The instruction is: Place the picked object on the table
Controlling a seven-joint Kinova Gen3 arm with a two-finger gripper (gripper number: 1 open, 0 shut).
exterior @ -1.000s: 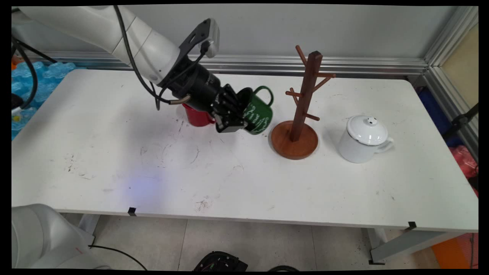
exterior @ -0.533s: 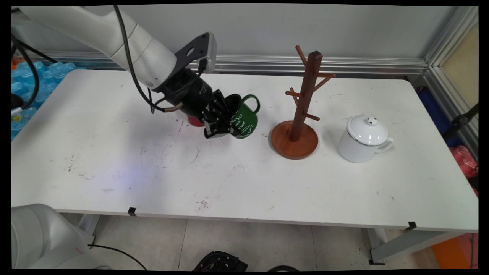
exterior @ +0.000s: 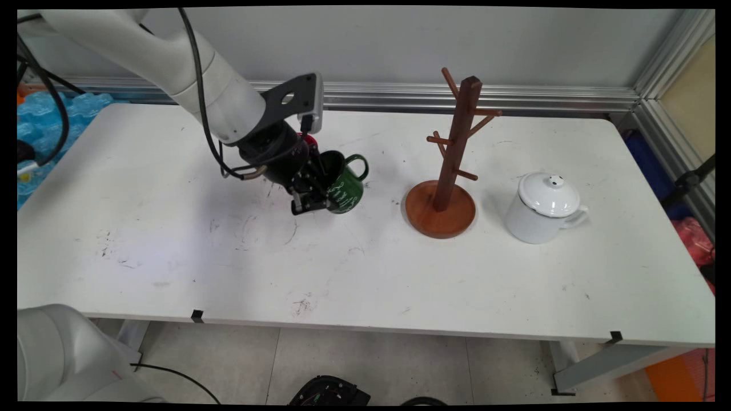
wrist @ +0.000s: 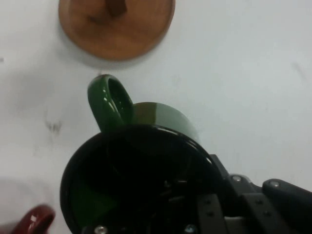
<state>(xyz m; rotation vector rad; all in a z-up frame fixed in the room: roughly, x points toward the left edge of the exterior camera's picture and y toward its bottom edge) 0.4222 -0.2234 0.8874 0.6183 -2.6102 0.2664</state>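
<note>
My black gripper (exterior: pixel 313 193) is shut on the rim of a green mug (exterior: pixel 344 189) with white lettering, held tilted just above the white table (exterior: pixel 365 268), its handle pointing toward the mug tree. In the hand view the green mug (wrist: pixel 146 161) fills the lower middle, dark mouth toward the camera and handle up. A red mug (exterior: pixel 309 140) peeks out behind the wrist, and its handle (wrist: pixel 31 220) shows at the hand view's lower left. The wooden mug tree (exterior: pixel 451 165) stands to the right, its round base (wrist: pixel 117 24) at the top of the hand view.
A white lidded enamel pot (exterior: pixel 542 208) stands right of the mug tree. Blue packaging (exterior: pixel 51 120) lies off the table's left end. An aluminium rail (exterior: pixel 457 97) runs along the back wall.
The gripper has carried the green mug leftward and down, away from the mug tree toward the table surface. The red mug now shows behind the wrist instead of below it.
</note>
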